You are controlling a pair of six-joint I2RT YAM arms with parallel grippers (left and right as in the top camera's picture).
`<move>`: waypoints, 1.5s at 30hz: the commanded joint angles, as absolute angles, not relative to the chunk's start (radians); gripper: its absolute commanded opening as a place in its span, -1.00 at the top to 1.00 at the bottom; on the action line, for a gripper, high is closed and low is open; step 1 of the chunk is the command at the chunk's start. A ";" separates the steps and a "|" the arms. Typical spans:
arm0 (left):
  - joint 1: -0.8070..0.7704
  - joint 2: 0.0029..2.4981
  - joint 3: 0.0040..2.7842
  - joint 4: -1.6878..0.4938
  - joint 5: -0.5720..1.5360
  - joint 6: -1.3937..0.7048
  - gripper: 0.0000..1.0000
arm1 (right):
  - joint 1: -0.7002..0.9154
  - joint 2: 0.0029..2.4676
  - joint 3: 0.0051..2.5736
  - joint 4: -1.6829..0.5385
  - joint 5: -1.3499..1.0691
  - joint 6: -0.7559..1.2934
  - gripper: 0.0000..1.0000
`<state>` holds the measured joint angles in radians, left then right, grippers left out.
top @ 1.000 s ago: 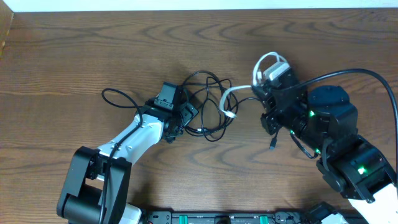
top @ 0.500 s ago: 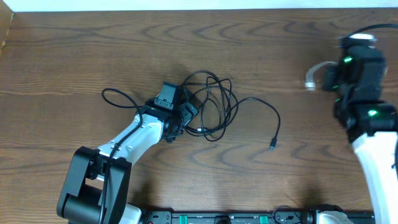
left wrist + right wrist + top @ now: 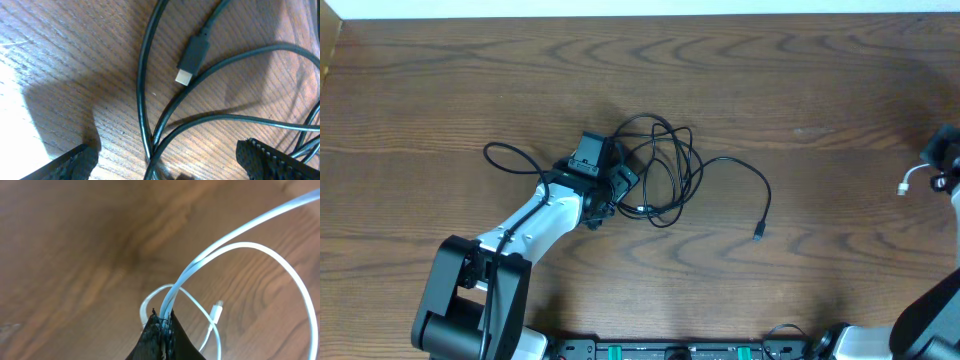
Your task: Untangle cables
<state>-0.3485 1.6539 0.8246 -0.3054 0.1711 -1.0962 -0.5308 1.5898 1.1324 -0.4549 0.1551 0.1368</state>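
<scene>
Two black cables (image 3: 665, 170) lie in a tangled loop at the table's middle. One black strand runs right to a plug end (image 3: 758, 235). My left gripper (image 3: 620, 185) is open at the tangle's left edge. In the left wrist view its jaws (image 3: 165, 157) straddle crossing black strands, with a black plug (image 3: 192, 57) just beyond. My right gripper (image 3: 945, 160) is at the far right edge, shut on the white cable (image 3: 910, 180). In the right wrist view the jaws (image 3: 162, 322) pinch the white cable (image 3: 240, 245), which hangs in loops above the table with its plug (image 3: 216, 312) dangling.
The wooden table (image 3: 440, 80) (image 3: 500, 152) stretches bare to the left, back and right of the tangle. A black strand loops out left of my left arm. The arm bases sit at the front edge (image 3: 670, 350).
My right gripper pulled the white cable out of the black tangle and carried it to the far right edge. The left gripper and the black cables have stayed put.
</scene>
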 commanded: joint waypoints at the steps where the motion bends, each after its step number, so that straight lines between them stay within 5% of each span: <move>1: -0.344 1.745 0.739 -0.350 0.118 -1.135 -0.90 | -0.564 1.629 1.137 -0.440 0.091 0.191 0.98; 10: -0.344 1.745 0.739 -0.350 0.131 -1.142 -0.90 | -0.635 1.703 1.137 -0.471 0.076 0.562 0.98; 45: -0.344 1.745 0.739 -0.350 0.149 -1.213 -0.90 | -0.645 1.704 1.137 -0.432 -0.006 0.560 0.98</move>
